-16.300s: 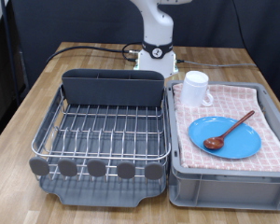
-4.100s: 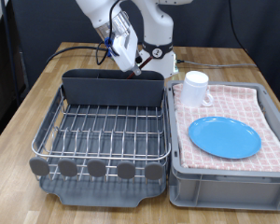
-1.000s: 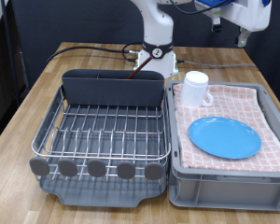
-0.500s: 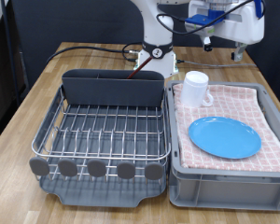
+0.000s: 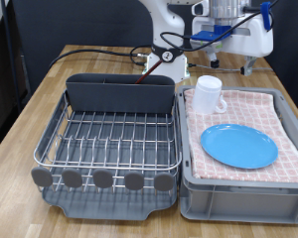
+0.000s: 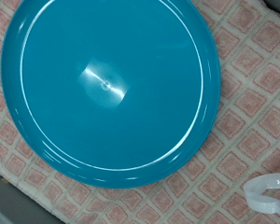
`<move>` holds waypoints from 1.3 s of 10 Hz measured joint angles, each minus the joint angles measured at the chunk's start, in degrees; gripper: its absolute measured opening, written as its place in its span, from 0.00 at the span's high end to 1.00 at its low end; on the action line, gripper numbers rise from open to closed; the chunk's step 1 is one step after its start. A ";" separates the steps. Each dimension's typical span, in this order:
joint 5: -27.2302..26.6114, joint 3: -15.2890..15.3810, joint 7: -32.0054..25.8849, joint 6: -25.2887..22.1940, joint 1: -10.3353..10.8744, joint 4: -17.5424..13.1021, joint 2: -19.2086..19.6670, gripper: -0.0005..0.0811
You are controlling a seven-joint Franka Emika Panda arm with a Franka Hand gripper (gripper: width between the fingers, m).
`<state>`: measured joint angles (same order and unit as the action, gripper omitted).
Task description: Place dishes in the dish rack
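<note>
Wooden table point(image 5: 30, 109): right crate point(image 5: 243, 183) holds plate point(image 5: 238, 146) and mug point(image 5: 208, 93); gripper point(image 5: 233, 65) hovers above, open and empty; spoon point(image 5: 146, 75) in far rack point(image 5: 109, 139) holder.

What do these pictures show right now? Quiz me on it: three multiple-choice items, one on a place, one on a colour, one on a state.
1. Where does the light-blue plate lie?
A. On the wire grid of the dish rack
B. On the pink-checked cloth in the grey crate
C. On the bare wooden table

2. What colour is the mug?
A. White
B. Red
C. Black

3. How does the mug stand?
A. Tipped on its side
B. Upside down in the rack
C. Upside down, mouth down, on the cloth

Answers:
1 B: the exterior view shows the plate flat on the checked cloth inside the crate, and the wrist view shows that cloth all round it.
2 A: its body and handle are white.
3 C: its closed base faces up, beside the plate, with the hand above the crate.
</note>
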<state>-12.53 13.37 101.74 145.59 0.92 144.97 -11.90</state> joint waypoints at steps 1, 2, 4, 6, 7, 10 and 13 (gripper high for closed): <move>-0.95 -0.06 -1.52 1.22 0.00 0.39 0.69 0.01; -1.68 -0.13 -2.76 2.26 0.00 0.63 1.54 0.01; -3.01 -0.28 -4.80 4.49 0.00 0.89 3.54 0.01; -3.14 -0.35 -6.56 7.53 -0.01 1.02 5.91 0.01; -3.25 -0.36 -7.33 8.93 -0.01 1.03 7.07 0.01; -5.78 -0.27 -10.87 13.16 0.00 1.09 10.27 0.01; -9.97 0.17 -14.74 16.22 0.00 1.19 12.88 0.01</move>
<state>-22.50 13.53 87.00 161.80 0.92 146.16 0.98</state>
